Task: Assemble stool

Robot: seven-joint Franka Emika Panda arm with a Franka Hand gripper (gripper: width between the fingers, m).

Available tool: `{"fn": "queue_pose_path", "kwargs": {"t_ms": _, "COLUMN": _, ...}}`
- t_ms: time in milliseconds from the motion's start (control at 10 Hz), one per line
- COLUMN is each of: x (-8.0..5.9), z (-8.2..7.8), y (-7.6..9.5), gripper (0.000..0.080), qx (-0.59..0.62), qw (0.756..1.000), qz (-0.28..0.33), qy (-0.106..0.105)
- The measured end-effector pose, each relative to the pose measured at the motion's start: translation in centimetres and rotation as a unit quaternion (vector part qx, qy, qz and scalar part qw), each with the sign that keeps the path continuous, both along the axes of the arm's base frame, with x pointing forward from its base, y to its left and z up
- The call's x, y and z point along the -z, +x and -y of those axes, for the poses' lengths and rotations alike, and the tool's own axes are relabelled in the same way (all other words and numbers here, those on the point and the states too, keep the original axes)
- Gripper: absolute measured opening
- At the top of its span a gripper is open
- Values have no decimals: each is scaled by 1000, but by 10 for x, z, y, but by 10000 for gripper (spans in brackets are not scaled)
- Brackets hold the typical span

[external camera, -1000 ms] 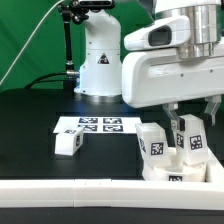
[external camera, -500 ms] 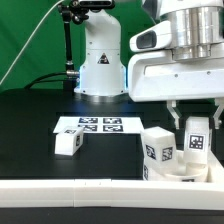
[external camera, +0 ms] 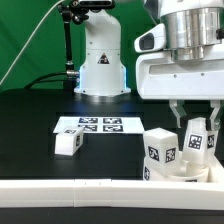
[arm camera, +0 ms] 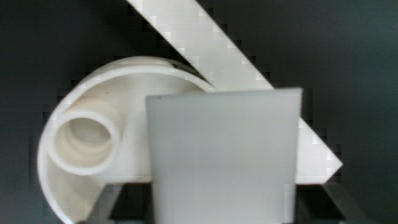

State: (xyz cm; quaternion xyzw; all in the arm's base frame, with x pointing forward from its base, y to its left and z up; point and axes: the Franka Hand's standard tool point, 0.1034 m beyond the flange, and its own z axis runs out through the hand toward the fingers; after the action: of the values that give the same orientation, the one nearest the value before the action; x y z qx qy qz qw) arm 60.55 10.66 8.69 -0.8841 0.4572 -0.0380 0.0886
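Note:
My gripper [external camera: 195, 122] is shut on a white stool leg [external camera: 197, 141] with a square tag and holds it upright over the round white seat disc [external camera: 178, 172] at the exterior view's lower right. A second tagged leg [external camera: 160, 151] stands on the disc just to its left. A third leg [external camera: 67, 143] lies loose on the black table. In the wrist view the held leg [arm camera: 222, 150] fills the middle between the gripper [arm camera: 222, 212] jaws, with the seat disc [arm camera: 98, 100] and one of its round sockets [arm camera: 80, 138] behind it.
The marker board [external camera: 90, 126] lies flat mid-table. A long white rail [external camera: 60, 192] borders the front edge and crosses the wrist view [arm camera: 196, 40]. The arm's white base [external camera: 100, 55] stands at the back.
The gripper and its held leg have shifted a little toward the exterior view's right. The leg standing on the disc also sits slightly farther right.

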Motion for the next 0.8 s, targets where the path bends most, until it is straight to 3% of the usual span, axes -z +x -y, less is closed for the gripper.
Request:
{"fn": "queue_pose_path", "kwargs": {"t_ms": 300, "x": 1, "z": -1, "y": 0, "gripper": 337, "qx": 108, "qw": 994, "qz": -14, "qy": 27}}
{"fn": "queue_pose_path", "kwargs": {"t_ms": 500, "x": 1, "z": 3, "y": 0, "gripper": 337, "qx": 221, "qw": 973, "qz": -17, "qy": 64}}
{"fn": "queue_pose_path", "kwargs": {"t_ms": 700, "x": 2, "z": 6, "y": 0, "gripper": 337, "qx": 371, "qw": 922, "qz": -29, "qy": 111}}
{"fn": "queue_pose_path", "kwargs": {"t_ms": 800, "x": 2, "z": 5, "y": 0, "gripper": 337, "qx": 400, "qw": 908, "qz": -32, "qy": 122}}
